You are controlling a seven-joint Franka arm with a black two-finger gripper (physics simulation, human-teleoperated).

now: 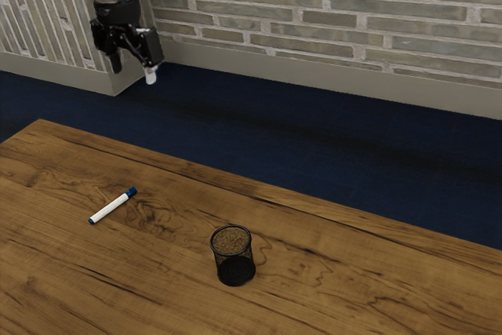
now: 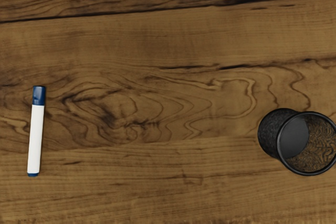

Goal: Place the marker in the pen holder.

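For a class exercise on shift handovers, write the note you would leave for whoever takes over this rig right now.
Gripper: my gripper is open, its fingers apart with nothing between them, raised well above the tabletop.
Where things are: the white marker with the blue cap lies on its side on the wood; the black mesh pen holder stands upright, apart from it, with nothing visible inside.
Done: no part of the job; the marker is neither held nor in the holder.
Left: grasp the marker, lift it, carry it over the holder, and lower it in.
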